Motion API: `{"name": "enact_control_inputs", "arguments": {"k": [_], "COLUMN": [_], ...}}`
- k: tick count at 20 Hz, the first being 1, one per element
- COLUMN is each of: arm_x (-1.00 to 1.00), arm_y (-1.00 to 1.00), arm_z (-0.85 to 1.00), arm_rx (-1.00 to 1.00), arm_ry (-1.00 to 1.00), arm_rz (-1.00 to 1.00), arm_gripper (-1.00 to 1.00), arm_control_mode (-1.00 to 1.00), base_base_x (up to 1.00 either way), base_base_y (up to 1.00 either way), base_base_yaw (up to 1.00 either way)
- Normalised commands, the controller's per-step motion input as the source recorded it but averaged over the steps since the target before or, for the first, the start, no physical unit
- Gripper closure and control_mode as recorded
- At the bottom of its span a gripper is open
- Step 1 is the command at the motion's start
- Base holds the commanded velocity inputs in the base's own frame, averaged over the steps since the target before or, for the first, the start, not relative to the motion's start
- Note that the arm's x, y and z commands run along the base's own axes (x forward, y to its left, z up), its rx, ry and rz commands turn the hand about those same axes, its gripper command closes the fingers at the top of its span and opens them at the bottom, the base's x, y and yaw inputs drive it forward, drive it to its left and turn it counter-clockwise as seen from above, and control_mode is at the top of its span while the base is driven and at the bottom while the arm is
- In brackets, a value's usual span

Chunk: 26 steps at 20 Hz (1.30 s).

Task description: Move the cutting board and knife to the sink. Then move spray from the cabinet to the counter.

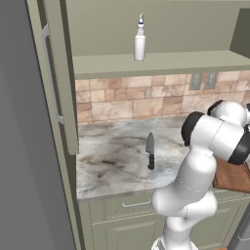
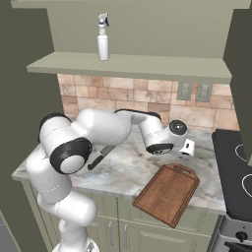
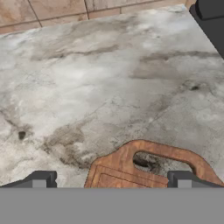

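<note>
Pincer (image 3: 111, 180) hanging open above the counter (image 3: 100, 87), jaws standing wide apart, gripping nothing. Fingertips (image 3: 39, 179) showing at either side of the handle loop of the cutting board (image 3: 131, 168) in the hand view, the loop lying directly below and between them; contact not determinable. Cutting board (image 2: 167, 193) lying flat just beneath and in front of the pincer (image 2: 189, 150) in the right base view, near corner overhanging the counter's front edge above the sage-green drawers (image 2: 110, 206). Knife (image 1: 150, 151) resting flat on the marble well to the pincer's left, blade pointing toward the tiled backsplash (image 1: 132, 100), handle toward the front edge; partly hidden behind the arm in the right base view. Black stovetop (image 2: 235, 172) sitting to the pincer's right. Wall outlets (image 2: 193, 91) showing on the backsplash behind the pincer. Spray (image 2: 103, 37) standing upright on the shelf of the cabinet (image 2: 133, 66), high above and left of the pincer, doors standing open.
</note>
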Motion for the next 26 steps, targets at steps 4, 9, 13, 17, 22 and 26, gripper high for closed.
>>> {"name": "enact_control_inputs", "arguments": {"k": [4, 9, 13, 17, 22, 26], "arm_x": [-0.44, -0.39, -0.36, -0.48, -0.65, -0.59], "arm_y": [0.11, 0.06, 0.0, 0.0, 0.0, 0.0], "arm_z": [0.39, 0.43, 0.47, 0.37, 0.14, 0.07], "arm_rx": [0.0, 0.0, 0.0, 0.0, 0.07, 0.18], "arm_ry": [0.0, 0.06, 0.19, 0.14, 0.02, 0.15], "arm_rz": [-0.27, -0.22, -0.1, -0.04, -0.02, -0.07], "arm_gripper": [-1.0, -1.0, -1.0, -1.0, -1.0, -1.0], "arm_control_mode": [-1.0, -1.0, -1.0, -1.0, -1.0, -1.0], "base_base_x": [0.0, 0.0, 0.0, 0.0, 0.0, 0.0], "base_base_y": [0.0, 0.0, 0.0, 0.0, 0.0, 0.0], "base_base_yaw": [0.0, 0.0, 0.0, 0.0, 0.0, 0.0]}}
